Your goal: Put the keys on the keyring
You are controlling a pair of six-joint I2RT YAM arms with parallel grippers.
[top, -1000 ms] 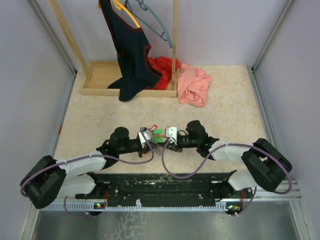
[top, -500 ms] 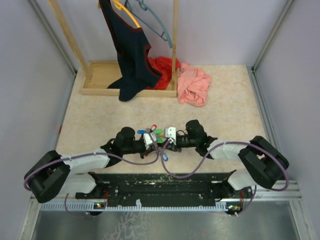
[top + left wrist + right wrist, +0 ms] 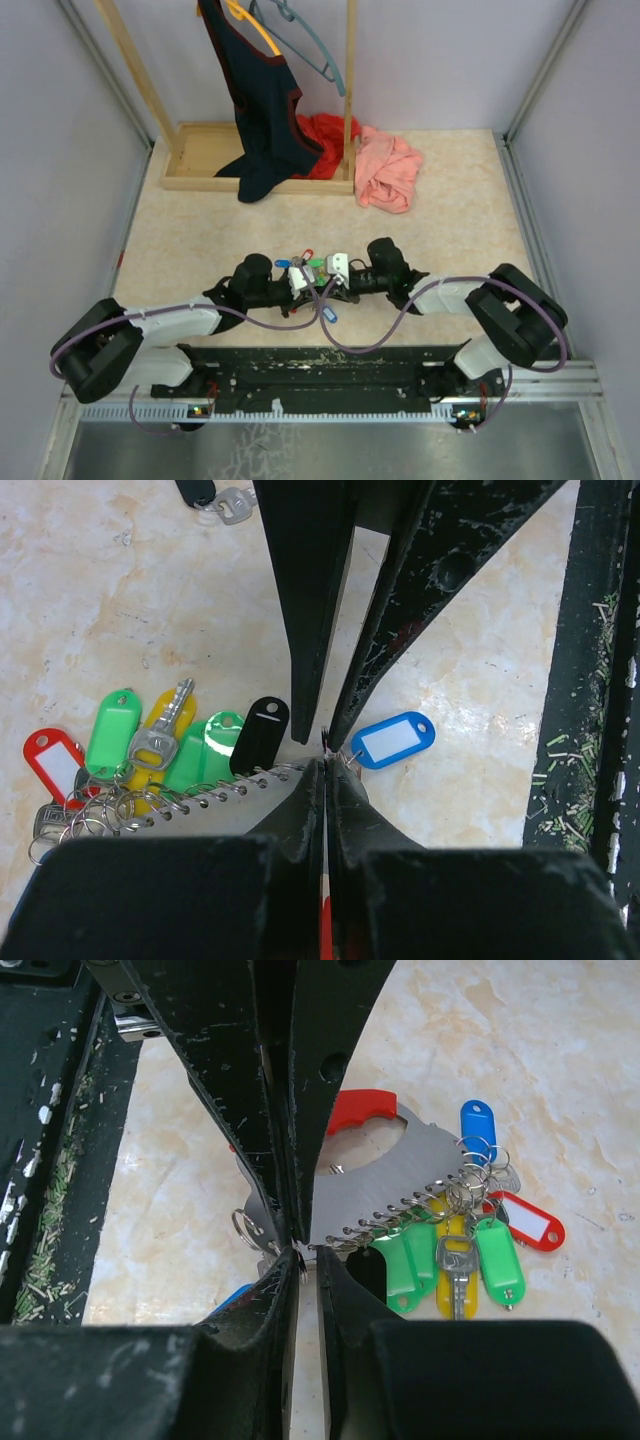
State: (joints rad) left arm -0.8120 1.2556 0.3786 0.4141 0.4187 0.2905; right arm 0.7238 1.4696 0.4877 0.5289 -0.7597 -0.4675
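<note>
The keyring (image 3: 395,1175) is a flat grey plate with a red part, and small wire rings run along its edge. Several keys hang from those rings: green (image 3: 120,735), black (image 3: 262,735), red (image 3: 52,765), and a silver key on yellow (image 3: 160,735). My left gripper (image 3: 325,765) is shut on the plate's edge. My right gripper (image 3: 308,1258) meets it tip to tip, with its jaws almost together on the thin wire ring of a blue key (image 3: 393,740). In the top view both grippers (image 3: 320,285) meet near the front of the table.
A dark key (image 3: 215,495) lies apart on the table. At the back stand a wooden rack (image 3: 200,150) with a hanging dark garment (image 3: 260,110), a red cloth (image 3: 325,135) and a pink cloth (image 3: 388,170). The black base rail (image 3: 320,365) runs along the near edge.
The left gripper has barely moved with the keyring and is still close to the right gripper. A blue key now shows below the tips. The right jaws have narrowed.
</note>
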